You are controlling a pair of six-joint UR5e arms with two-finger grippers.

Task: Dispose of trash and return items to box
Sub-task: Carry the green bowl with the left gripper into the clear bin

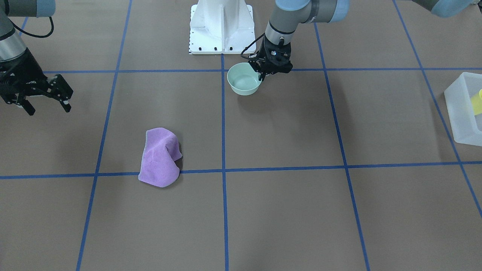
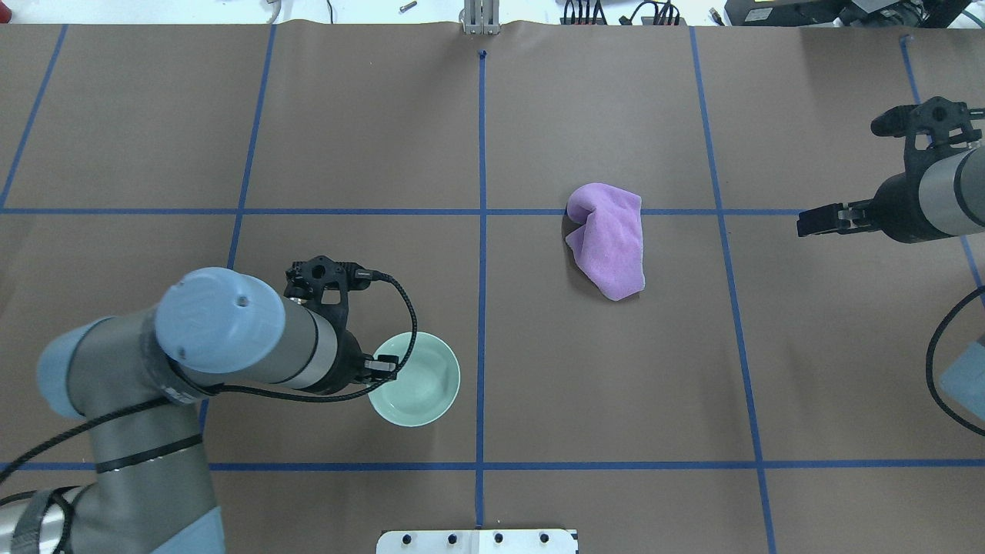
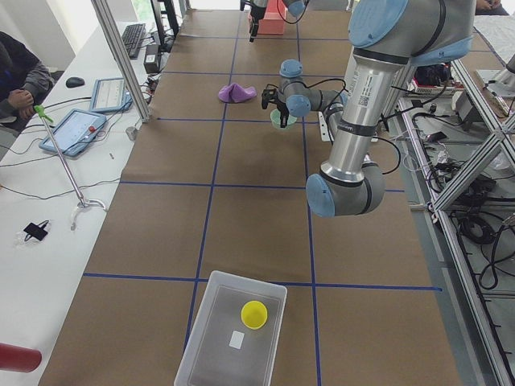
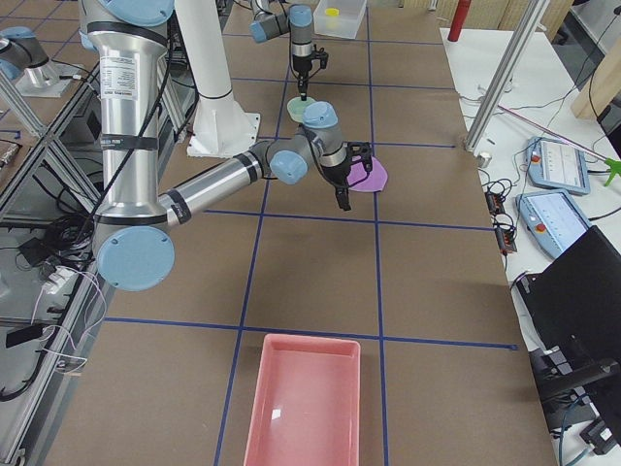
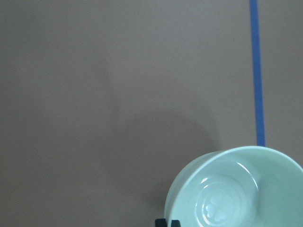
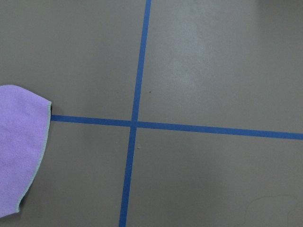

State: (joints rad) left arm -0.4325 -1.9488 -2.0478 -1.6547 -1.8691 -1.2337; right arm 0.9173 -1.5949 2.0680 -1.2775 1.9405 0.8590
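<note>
The pale mint-green bowl (image 1: 243,81) hangs from my left gripper (image 1: 261,77), which is shut on its rim; the offset shadow suggests it is a little above the table. The overhead view shows the bowl (image 2: 419,385) and that gripper (image 2: 385,365) near the centre line. In the left wrist view the two fingertips (image 5: 162,222) pinch the bowl's (image 5: 232,189) edge. The yellow cup (image 3: 255,314) lies inside the frosted-white box (image 3: 217,346) at the table's left end, also seen in the front view (image 1: 461,113). My right gripper (image 1: 45,99) is open and empty, far off on the other side.
A crumpled purple cloth (image 2: 608,238) lies on the table between the two grippers; its edge shows in the right wrist view (image 6: 19,151). A pink tray (image 4: 306,398) stands at the table's right end. The white robot pedestal (image 1: 222,26) stands just behind the bowl.
</note>
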